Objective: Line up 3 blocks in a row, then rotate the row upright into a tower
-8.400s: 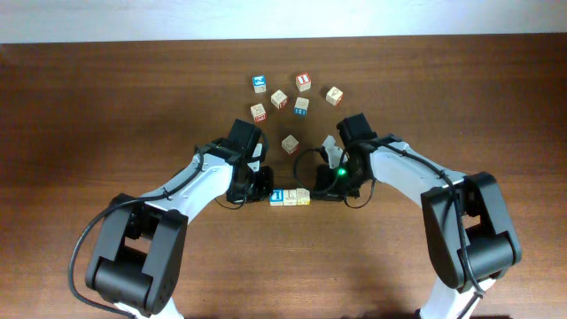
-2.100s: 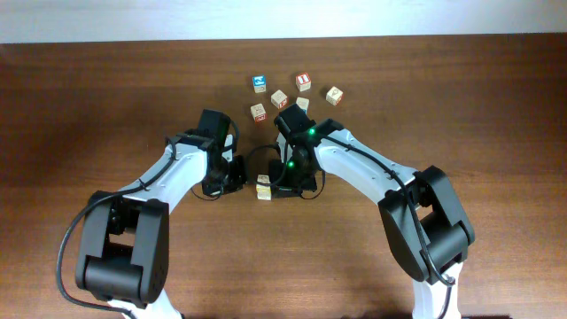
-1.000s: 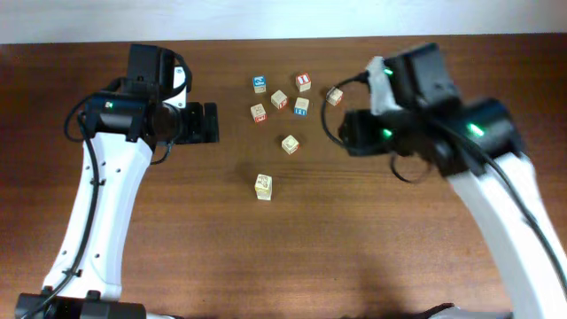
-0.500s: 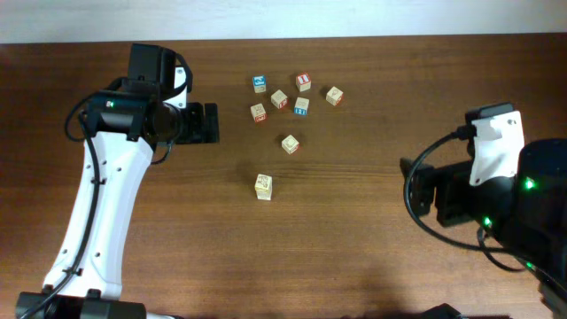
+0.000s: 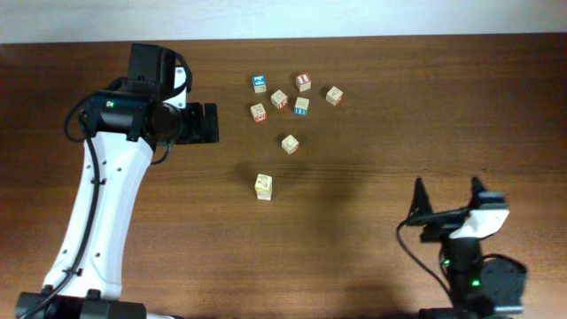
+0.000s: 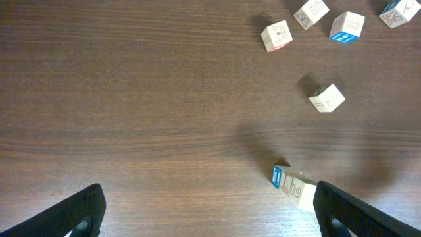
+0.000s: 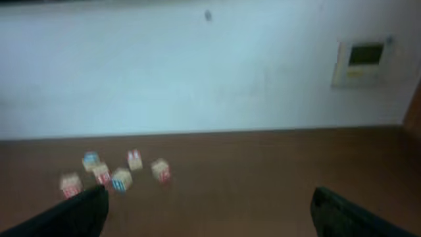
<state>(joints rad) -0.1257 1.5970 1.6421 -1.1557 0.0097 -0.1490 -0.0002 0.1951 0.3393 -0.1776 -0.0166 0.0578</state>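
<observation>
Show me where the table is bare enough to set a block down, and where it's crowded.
Widest bare wood: right of the three blocks, up to the right gripper. Also free: the front strip between the left arm and those blocks. Crowded: the loose cluster at the back centre; the gaps there are tight.

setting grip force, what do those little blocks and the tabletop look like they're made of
Blocks: apparently pale wood, matte, with printed coloured faces; the bare tan sides suggest it. Table: dark brown wood or wood-look laminate, slight sheen, long grain streaks; which of the two is unclear.
</observation>
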